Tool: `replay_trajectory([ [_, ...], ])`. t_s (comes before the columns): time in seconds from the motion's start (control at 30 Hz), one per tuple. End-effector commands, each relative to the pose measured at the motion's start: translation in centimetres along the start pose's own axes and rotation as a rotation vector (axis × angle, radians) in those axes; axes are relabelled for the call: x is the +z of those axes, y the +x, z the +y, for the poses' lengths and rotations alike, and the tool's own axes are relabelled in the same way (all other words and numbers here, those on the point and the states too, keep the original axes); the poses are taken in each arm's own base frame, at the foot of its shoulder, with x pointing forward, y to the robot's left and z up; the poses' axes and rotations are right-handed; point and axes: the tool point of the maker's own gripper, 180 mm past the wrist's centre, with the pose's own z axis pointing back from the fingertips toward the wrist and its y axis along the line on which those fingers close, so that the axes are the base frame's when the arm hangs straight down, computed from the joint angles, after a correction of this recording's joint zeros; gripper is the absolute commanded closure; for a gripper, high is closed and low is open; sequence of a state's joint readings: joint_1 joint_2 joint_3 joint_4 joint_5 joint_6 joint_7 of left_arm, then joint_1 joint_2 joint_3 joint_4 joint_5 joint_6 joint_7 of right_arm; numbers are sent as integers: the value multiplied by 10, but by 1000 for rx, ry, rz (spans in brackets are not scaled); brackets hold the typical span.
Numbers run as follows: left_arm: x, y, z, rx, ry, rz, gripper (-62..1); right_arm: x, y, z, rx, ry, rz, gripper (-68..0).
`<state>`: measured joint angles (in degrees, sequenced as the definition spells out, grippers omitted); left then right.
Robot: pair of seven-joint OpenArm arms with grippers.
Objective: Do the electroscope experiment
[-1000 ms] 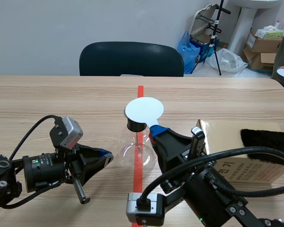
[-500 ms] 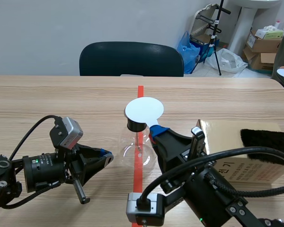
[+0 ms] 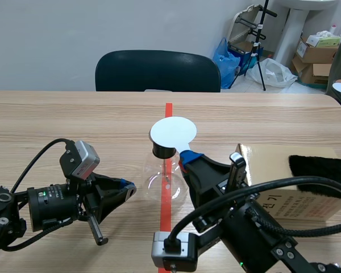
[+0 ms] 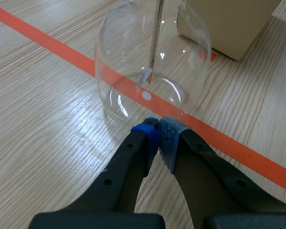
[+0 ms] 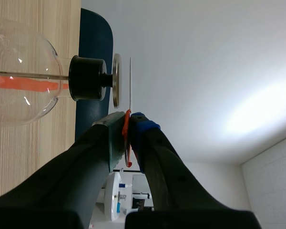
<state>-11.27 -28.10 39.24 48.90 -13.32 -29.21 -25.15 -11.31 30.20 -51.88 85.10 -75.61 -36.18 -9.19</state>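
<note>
Standing at the centre of the frame on the wooden table [image 3: 74, 119], the electroscope [image 3: 166, 181] is a round clear glass flask with a black stopper [image 5: 87, 78] in its neck and a thin rod hanging inside. It sits on the orange-red tape line. The left tool [image 4: 158, 128] enters from the lower left of the frame and lies low over the table. Its two fingers are clenched together on nothing, with the tips just beside the base of the flask. The right tool [image 5: 129, 120] comes in from the lower right and grasps a thin white disc [image 3: 173, 132] by an orange piece [image 5: 127, 143] at its edge. The disc hovers flat, just above the electroscope's own top plate [image 5: 116, 80], with a narrow gap between them. At the right of the frame stands a cardboard box [image 3: 284, 187] with a black furry pad [image 3: 319, 168] on top. A dark chair [image 3: 157, 71] stands behind the table at the upper centre.
</note>
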Motion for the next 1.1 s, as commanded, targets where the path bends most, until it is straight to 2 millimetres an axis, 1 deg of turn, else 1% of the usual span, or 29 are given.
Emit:
replay_trajectory([
  [0.0, -1, 14, 2, -7, -2, -44, -31, -5, -7, -9, 27, -32, -3, -10],
  [0.47, -1, 14, 2, -7, -2, -44, -31, -10, -11, -10, 38, -32, -2, -10],
  [0.6, -1, 14, 2, -7, -2, -44, -31, -10, -17, -11, 35, -34, 27, -10],
  [0.77, -1, 14, 2, -7, -2, -44, -31, -9, -33, -11, 32, -35, 120, -10],
  [1.07, -1, 14, 2, -7, -2, -44, -31, 2, -76, -11, 18, -35, 363, -10],
])
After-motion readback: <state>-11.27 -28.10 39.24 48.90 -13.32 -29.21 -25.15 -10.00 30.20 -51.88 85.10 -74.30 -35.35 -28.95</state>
